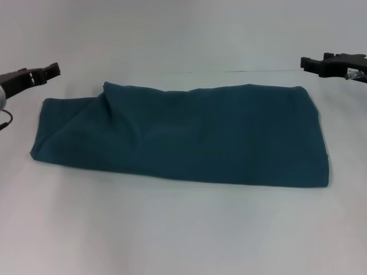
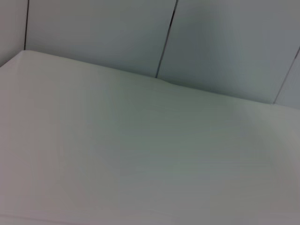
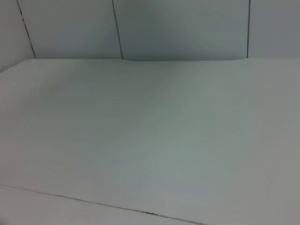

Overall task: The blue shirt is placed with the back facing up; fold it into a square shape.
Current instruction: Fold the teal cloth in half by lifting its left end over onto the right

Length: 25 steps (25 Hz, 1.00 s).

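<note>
The blue shirt lies flat across the middle of the white table in the head view, folded into a long wide band with a raised crease near its left end. My left gripper hovers at the far left edge, above and beyond the shirt's left end, holding nothing. My right gripper hangs at the far right edge, above and beyond the shirt's right corner, also holding nothing. Both wrist views show only bare table top and panelled wall; the shirt is outside them.
A pale panelled wall runs behind the table's far edge. White table surface surrounds the shirt on all sides, with the widest strip in front of it.
</note>
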{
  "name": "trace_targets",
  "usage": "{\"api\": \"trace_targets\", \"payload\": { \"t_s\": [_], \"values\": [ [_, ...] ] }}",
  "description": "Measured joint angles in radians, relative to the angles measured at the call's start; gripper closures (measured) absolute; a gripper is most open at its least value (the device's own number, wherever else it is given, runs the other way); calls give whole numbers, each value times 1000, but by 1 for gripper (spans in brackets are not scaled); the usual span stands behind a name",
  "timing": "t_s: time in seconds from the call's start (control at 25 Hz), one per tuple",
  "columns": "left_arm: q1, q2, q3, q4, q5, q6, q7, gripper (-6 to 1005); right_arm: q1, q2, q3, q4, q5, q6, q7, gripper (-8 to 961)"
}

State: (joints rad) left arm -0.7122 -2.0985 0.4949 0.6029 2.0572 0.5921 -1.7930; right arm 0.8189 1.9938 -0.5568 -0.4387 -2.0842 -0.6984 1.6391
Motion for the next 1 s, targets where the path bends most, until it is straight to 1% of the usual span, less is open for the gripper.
{"api": "trace_targets", "payload": {
  "t_s": [0.04, 0.12, 0.32, 0.36, 0.4, 0.44, 0.6, 0.72, 1.0],
  "values": [
    [2, 1, 8, -1, 1, 1, 0, 249, 0, -1, 0, 0, -1, -7, 7, 338],
    [6, 1, 25, -3, 1, 1, 0, 218, -2, -5, -5, 0, -3, -27, 30, 292],
    [14, 1, 99, -3, 5, -6, 1, 139, -11, -25, -54, -2, -5, -87, 108, 296],
    [14, 0, 119, -3, 9, -16, 1, 124, -13, -27, -62, -5, -5, -95, 120, 297],
    [14, -6, 157, -5, 15, -53, 2, 108, -15, -27, -69, -7, -5, -103, 129, 297],
    [14, -6, 157, -5, 15, -53, 2, 109, -16, -28, -74, -9, -5, -106, 134, 297],
    [17, -19, 249, -18, 16, -168, 9, 113, -16, -24, -87, -10, -5, -104, 143, 297],
    [18, -29, 300, -32, 16, -221, 45, 116, -16, -20, -88, -10, -5, -99, 143, 297],
    [23, -56, 397, -40, 17, -231, 136, 123, -8, -14, -89, -8, -5, -86, 143, 296]
  ]
}}
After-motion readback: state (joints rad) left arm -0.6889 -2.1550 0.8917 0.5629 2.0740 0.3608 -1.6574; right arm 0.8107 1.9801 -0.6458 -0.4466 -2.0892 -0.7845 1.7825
